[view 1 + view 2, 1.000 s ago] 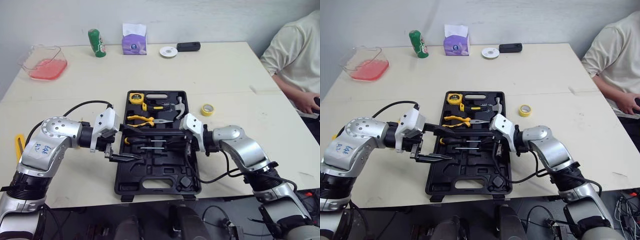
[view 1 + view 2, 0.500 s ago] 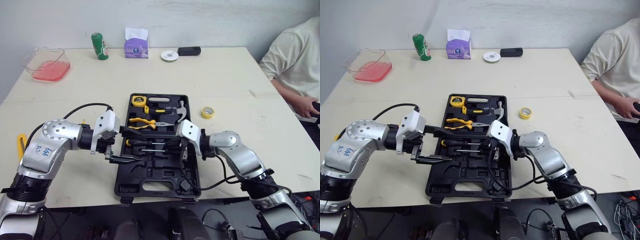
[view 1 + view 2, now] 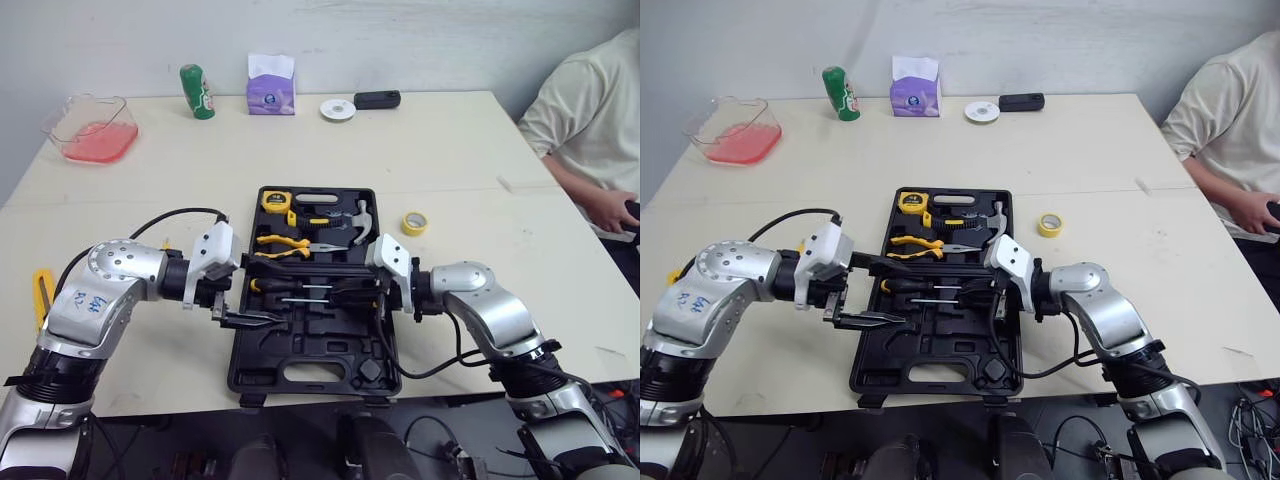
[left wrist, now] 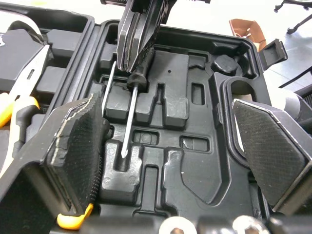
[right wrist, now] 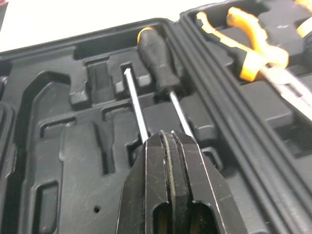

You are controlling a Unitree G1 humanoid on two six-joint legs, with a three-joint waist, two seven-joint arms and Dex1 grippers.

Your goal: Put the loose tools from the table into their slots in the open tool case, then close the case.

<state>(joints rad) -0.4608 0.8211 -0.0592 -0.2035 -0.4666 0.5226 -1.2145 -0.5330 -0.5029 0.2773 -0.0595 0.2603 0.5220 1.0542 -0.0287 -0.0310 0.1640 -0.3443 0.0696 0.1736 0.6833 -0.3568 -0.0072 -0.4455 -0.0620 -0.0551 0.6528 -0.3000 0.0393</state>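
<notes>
Right fingers (image 5: 148, 185) pinched together over screwdrivers (image 5: 156, 66), left fingers (image 4: 78, 141) spread

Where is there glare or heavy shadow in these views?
Left wrist view: background beyond the case is washed out white; its slots are evenly lit. Right wrist view: the table past the case rim is blown out, and the screwdriver shafts glint. Head views: soft even light, no glare off the table.

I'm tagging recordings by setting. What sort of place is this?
Probably an office or lab workroom: a plain table against a bare wall, an open tool case on it, a tissue box at the back, and a person seated alongside.
</notes>
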